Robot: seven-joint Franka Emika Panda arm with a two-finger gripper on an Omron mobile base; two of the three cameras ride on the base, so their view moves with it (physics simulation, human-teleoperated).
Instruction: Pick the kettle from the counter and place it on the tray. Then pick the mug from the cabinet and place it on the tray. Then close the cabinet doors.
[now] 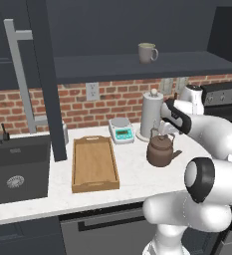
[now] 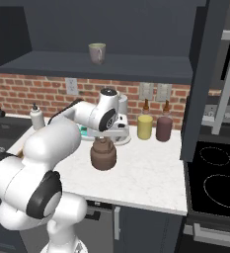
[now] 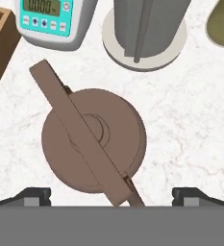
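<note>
While the kettle [image 1: 161,150] sits on the counter [image 1: 132,174] just right of the tray [image 1: 94,163], the gripper [image 3: 111,194] is poised above with fingers spread wide, so the pick is judged pending: wrist rotated, handle straddled, jaws lowered.
</note>
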